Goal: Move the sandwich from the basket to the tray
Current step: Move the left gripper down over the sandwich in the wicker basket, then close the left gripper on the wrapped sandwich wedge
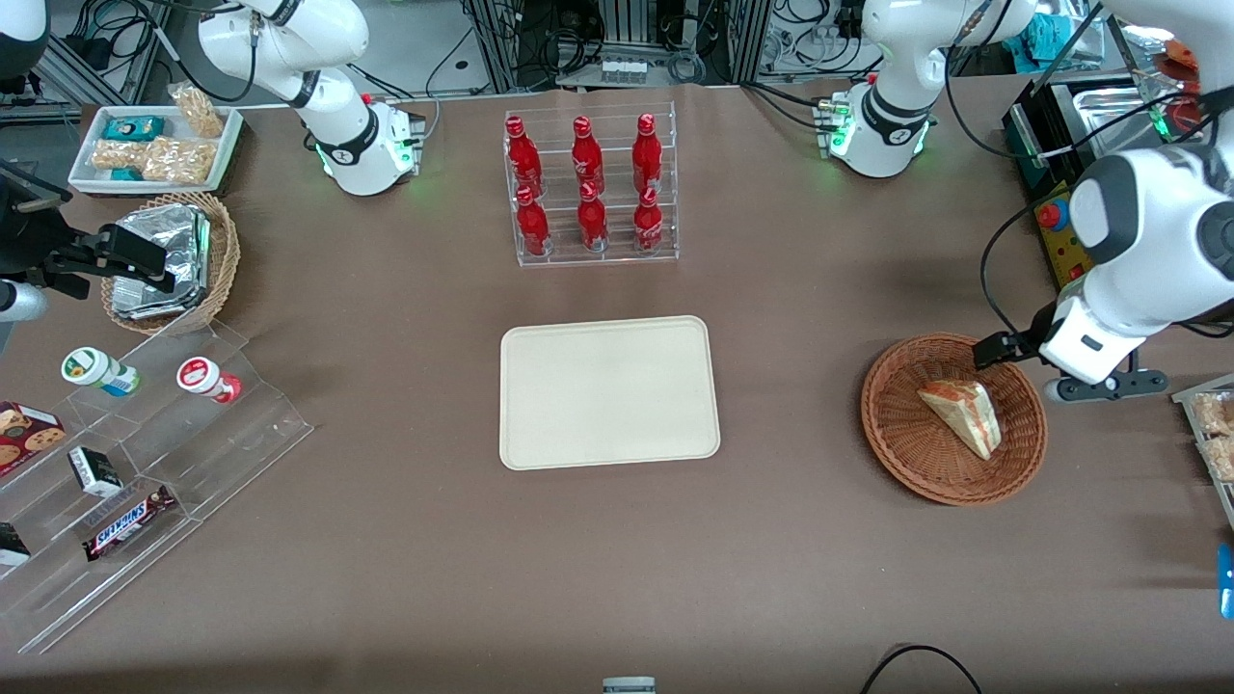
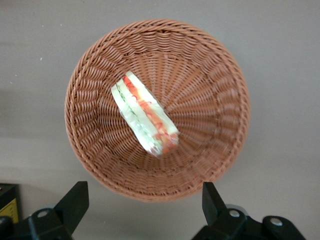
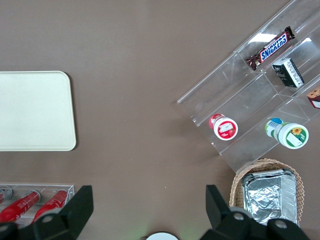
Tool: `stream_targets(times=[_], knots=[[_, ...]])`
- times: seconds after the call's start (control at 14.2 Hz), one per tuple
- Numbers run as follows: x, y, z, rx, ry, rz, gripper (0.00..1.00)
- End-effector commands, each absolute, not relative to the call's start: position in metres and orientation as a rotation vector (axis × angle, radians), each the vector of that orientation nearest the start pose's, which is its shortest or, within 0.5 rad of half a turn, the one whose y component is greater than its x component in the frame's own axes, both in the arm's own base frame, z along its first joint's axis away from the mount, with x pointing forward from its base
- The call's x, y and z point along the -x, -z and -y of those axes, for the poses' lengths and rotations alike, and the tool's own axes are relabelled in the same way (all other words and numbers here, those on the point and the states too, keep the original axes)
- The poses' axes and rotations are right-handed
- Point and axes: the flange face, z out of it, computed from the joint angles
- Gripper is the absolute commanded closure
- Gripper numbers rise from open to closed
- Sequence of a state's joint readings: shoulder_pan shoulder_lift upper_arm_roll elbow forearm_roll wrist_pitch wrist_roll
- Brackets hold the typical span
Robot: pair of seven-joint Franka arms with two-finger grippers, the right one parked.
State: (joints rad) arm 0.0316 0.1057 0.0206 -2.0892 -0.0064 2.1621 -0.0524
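Observation:
The sandwich (image 1: 964, 414), a clear-wrapped white bread wedge with red and green filling, lies in the reddish-brown wicker basket (image 1: 897, 453) toward the working arm's end of the table. My left gripper (image 1: 1003, 349) hangs above the basket's rim, on the edge farther from the front camera. It is open and empty. In the left wrist view the sandwich (image 2: 145, 120) lies on its side near the middle of the basket (image 2: 90, 75), and the gripper (image 2: 144, 190) is wide open over the basket's rim. The cream tray (image 1: 607, 390) lies bare at the table's middle.
A clear rack of red bottles (image 1: 590, 188) stands farther from the camera than the tray. Toward the parked arm's end are a clear stepped shelf with snacks (image 1: 145, 463), a paler basket of foil packets (image 1: 169, 260) and a white snack tray (image 1: 154, 145). A box with a red button (image 1: 1056, 226) stands near the working arm.

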Motion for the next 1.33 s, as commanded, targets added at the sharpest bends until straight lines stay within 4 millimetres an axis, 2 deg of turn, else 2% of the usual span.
stream_targets(times=[0.0,0.28,0.49,0.63,0.84,0.91,0.98,1.05,1.12,1.26], knots=[[-0.561,-0.354,-0.040,3.128,-0.008,0.371,0.00],[-0.570,-0.330,-0.034,3.007,0.023,0.946,0.00],[-0.576,-0.308,-0.031,2.889,0.044,1.278,0.00],[-0.579,-0.290,-0.030,2.843,0.052,1.383,0.00],[-0.575,-0.263,-0.025,2.829,-0.010,1.375,0.00],[-0.575,-0.259,-0.022,2.827,-0.022,1.374,0.06],[-0.575,-0.256,-0.016,2.824,-0.032,1.378,0.29],[-0.574,-0.254,-0.014,2.820,-0.040,1.376,0.65],[-0.573,-0.255,-0.014,2.826,-0.046,1.361,0.87],[-0.572,-0.263,-0.007,2.833,-0.079,1.315,0.96]])
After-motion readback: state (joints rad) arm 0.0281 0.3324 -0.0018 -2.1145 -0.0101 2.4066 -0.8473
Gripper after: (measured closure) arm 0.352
